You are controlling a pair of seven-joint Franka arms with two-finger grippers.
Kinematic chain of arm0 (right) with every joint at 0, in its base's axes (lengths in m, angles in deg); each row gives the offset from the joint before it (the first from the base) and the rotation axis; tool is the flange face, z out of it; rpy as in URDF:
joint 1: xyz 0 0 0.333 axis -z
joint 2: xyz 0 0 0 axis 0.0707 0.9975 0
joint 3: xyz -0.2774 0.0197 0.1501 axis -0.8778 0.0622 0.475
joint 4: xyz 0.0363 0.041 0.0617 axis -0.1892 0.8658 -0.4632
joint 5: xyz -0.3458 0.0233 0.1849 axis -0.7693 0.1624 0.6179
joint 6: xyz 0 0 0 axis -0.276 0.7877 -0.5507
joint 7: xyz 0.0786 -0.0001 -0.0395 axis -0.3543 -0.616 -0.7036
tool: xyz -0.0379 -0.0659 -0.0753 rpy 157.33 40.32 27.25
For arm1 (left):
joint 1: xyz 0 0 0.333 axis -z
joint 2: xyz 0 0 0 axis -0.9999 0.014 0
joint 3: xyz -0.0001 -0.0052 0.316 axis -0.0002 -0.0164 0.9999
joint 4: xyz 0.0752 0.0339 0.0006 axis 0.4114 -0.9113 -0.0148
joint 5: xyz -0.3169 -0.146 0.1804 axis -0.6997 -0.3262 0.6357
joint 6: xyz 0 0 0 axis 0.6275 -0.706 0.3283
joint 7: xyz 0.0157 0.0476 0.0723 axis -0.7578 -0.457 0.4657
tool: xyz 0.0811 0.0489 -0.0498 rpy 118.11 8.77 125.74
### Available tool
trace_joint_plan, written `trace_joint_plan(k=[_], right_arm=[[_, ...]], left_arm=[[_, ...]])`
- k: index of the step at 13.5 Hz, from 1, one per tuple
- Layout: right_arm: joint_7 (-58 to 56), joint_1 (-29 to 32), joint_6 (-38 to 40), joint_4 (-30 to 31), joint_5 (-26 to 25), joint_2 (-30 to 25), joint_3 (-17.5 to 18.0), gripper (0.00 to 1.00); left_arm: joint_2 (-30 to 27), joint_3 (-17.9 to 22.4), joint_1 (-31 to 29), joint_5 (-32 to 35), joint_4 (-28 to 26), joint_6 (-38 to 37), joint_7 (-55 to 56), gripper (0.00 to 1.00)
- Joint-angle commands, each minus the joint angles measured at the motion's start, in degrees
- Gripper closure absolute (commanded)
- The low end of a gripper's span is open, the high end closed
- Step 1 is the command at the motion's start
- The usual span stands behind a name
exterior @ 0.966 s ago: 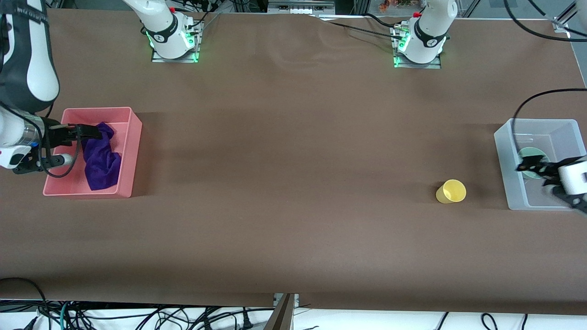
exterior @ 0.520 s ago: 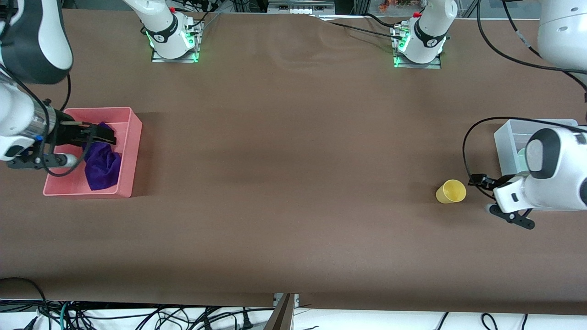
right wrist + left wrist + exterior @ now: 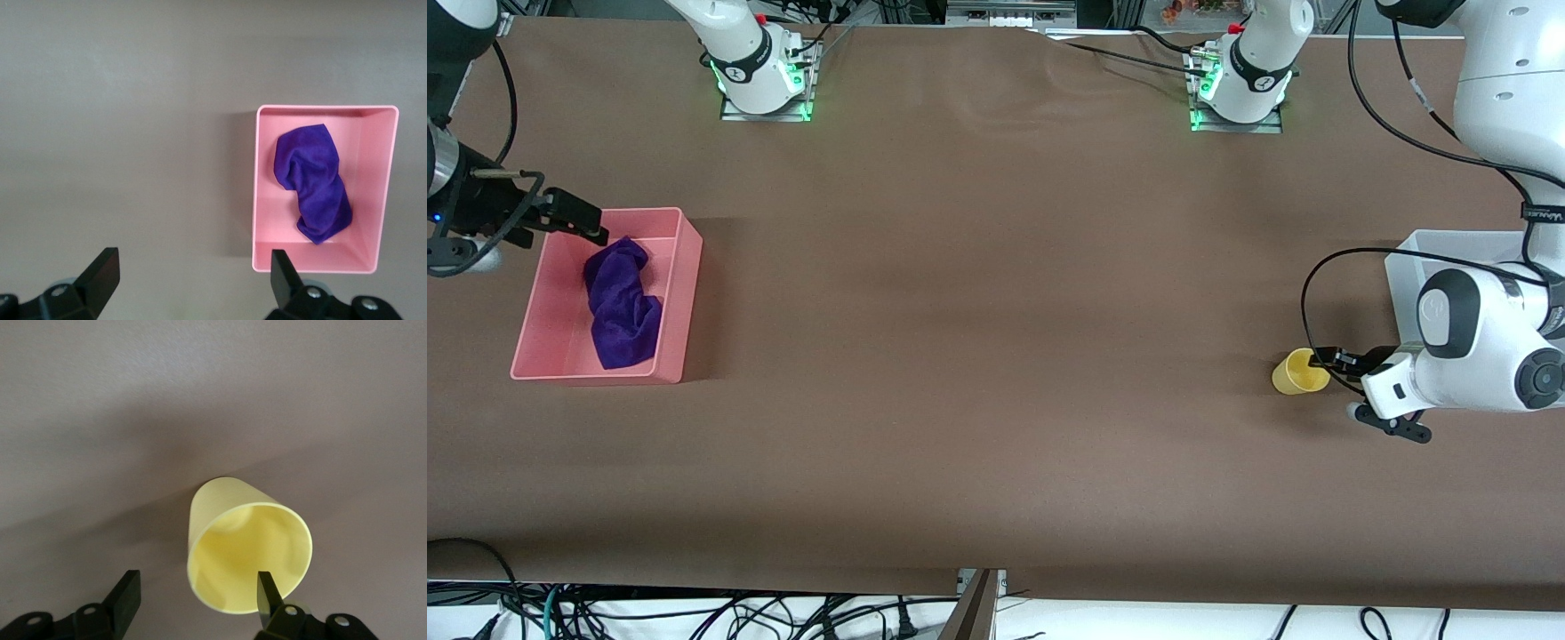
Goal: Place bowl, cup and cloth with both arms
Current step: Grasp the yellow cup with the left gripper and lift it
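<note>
There are two white arms, two bins, one cup and one cloth to see; the bowl I cannot see from here, because the left arm covers most of the clear bin.

The pink bin (image 3: 679, 293) stands on the brown tabletop (image 3: 978, 311) at the right arm's end. It is a rectangular plastic box with smooth walls, and it holds one thing only: the cloth (image 3: 620, 302), a deep purple rag, soft and crumpled in folds, lying lengthwise on the bin's floor. The clear bin (image 3: 1405, 267) stands at the left arm's end, pale and half transparent; what is in it I cannot tell.

The cup (image 3: 1299, 372) is plain yellow plastic with tapered sides and no handle. It stands upright on the tabletop just beside the clear bin, a little nearer to the front camera, with its round mouth facing up.

The left hand (image 3: 199, 600) is low at the cup's mouth. Its two black fingers are spread wide; one finger (image 3: 268, 597) is at the rim, and they hold nothing.

The right hand (image 3: 578, 220) hangs above the pink bin's edge, fingers wide apart, and carries nothing.
</note>
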Motion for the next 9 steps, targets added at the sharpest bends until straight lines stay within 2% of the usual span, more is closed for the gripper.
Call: trace_joint_plan(k=[1, 2, 6, 9], right_arm=[[0.5, 0.5, 1.3, -0.2, -1.8, -0.9, 0.9, 0.00], [0.4, 0.5, 1.3, -0.3, -1.6, -1.1, 0.7, 0.00], [0.4, 0.6, 2.2, -0.2, -1.5, -1.7, 0.3, 0.00], [0.4, 0.7, 2.2, -0.4, -1.8, -1.2, 0.2, 0.00]], left_arm=[[-0.3, -0.1, -0.6, -1.8, -1.2, 2.4, -0.1, 0.93], [-0.1, 0.0, -0.4, -1.8, -1.0, 2.5, 0.1, 1.00], [-0.7, 0.0, -0.8, -1.6, -0.4, 1.6, -0.4, 1.00], [-3.6, 0.0, -0.8, -1.6, 0.6, -3.7, -0.4, 1.00]])
